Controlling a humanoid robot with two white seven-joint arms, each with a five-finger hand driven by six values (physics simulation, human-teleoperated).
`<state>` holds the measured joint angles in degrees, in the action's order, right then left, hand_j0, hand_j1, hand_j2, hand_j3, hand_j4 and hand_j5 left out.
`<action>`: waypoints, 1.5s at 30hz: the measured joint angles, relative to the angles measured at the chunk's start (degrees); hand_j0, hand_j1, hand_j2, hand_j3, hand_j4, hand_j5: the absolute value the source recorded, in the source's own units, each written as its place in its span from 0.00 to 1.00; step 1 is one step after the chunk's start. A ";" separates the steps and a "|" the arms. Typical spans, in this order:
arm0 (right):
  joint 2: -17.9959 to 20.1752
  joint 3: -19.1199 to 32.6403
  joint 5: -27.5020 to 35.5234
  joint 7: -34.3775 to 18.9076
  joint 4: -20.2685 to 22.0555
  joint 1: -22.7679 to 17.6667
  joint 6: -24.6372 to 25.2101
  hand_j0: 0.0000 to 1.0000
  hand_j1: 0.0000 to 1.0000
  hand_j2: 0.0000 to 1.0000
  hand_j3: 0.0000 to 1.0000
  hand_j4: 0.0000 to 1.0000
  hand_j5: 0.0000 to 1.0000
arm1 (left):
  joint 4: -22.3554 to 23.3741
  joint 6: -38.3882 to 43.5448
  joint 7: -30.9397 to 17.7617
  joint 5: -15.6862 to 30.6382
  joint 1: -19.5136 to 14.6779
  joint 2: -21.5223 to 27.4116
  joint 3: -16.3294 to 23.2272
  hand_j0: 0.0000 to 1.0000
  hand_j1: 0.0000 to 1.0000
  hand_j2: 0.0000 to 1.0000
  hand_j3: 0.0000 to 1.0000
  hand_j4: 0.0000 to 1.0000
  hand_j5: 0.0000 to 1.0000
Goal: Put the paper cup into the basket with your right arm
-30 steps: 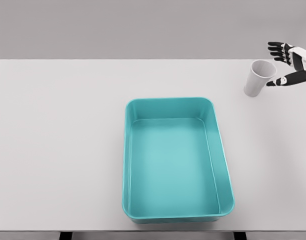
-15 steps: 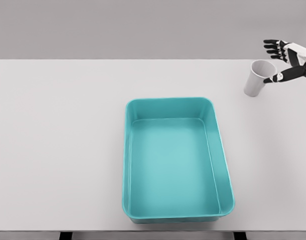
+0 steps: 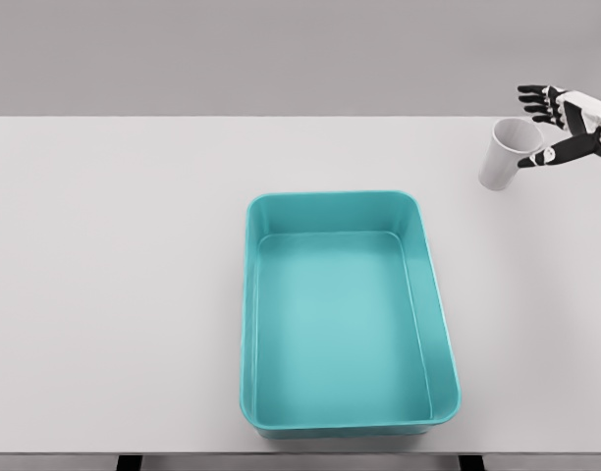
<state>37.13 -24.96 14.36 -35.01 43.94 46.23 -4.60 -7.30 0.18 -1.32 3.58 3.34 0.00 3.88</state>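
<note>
Step in hand: the reach to the cup, grasp not yet made. The cup (image 3: 505,152) stands on the worktop (image 3: 114,294) near its far right corner, mouth up and leaning slightly, at about 2 o'clock from the basket (image 3: 345,417) and well apart from it.

The right hand (image 3: 561,123) sits just beside the cup at its 3 o'clock, fingers spread. The thumb tip lies at or very near the rim; whether it touches cannot be told. The other fingers (image 3: 534,95) stand clear, above and behind the rim. Nothing is held.

The basket lies at the worktop's centre, open side up. The left arm is not in view.

Judgement: the next move calls for the hand to move further round the cup wall and close gently, since a paper wall likely dents or tips under a one-sided push. Then lift and carry toward 8 o'clock, over the basket rim.
</note>
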 measured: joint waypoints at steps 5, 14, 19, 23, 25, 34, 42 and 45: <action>-0.50 -0.45 -0.09 0.00 -0.86 0.79 -0.14 1.00 1.00 1.00 1.00 1.00 1.00 | 0.00 0.00 0.01 -0.01 0.00 0.00 0.00 1.00 1.00 1.00 1.00 1.00 1.00; -1.72 -0.66 -0.76 0.00 -1.92 0.88 -0.18 1.00 1.00 1.00 1.00 1.00 1.00 | 0.00 0.00 0.00 0.00 0.00 0.00 0.00 1.00 1.00 1.00 1.00 1.00 1.00; -2.07 -0.67 -0.93 0.00 -2.39 0.88 -0.27 1.00 1.00 1.00 1.00 1.00 1.00 | 0.00 0.00 0.00 0.01 0.00 0.00 -0.01 1.00 1.00 1.00 1.00 1.00 1.00; -2.19 -0.67 -1.01 0.00 -2.55 0.88 -0.29 1.00 1.00 1.00 1.00 1.00 1.00 | 0.00 0.00 0.00 0.00 0.00 0.00 0.01 1.00 1.00 1.00 1.00 1.00 1.00; -2.21 -0.67 -1.08 0.00 -2.57 0.88 -0.26 1.00 1.00 1.00 1.00 1.00 1.00 | 0.00 0.00 0.00 0.00 0.00 0.00 0.00 1.00 1.00 1.00 1.00 1.00 1.00; -2.19 -0.67 -3.25 0.00 -2.29 1.14 -0.08 0.80 0.80 0.80 0.80 0.80 0.80 | 0.00 0.00 0.00 -0.01 0.00 0.00 0.00 1.00 1.00 1.00 1.00 1.00 1.00; -2.11 -0.67 -3.47 0.01 -1.96 1.14 -0.02 0.73 0.73 0.73 0.73 0.73 0.73 | 0.00 0.00 0.00 0.01 0.00 0.00 0.00 1.00 1.00 1.00 1.00 1.00 1.00; -2.04 -0.67 -3.48 0.01 -1.80 1.05 0.00 0.68 0.68 0.68 0.68 0.68 0.68 | 0.01 0.00 0.01 0.01 0.00 0.00 -0.01 1.00 1.00 1.00 1.00 1.00 1.00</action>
<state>35.09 -25.63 10.88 -35.00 42.14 47.29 -4.60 -7.29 0.18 -1.31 3.59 3.34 0.00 3.87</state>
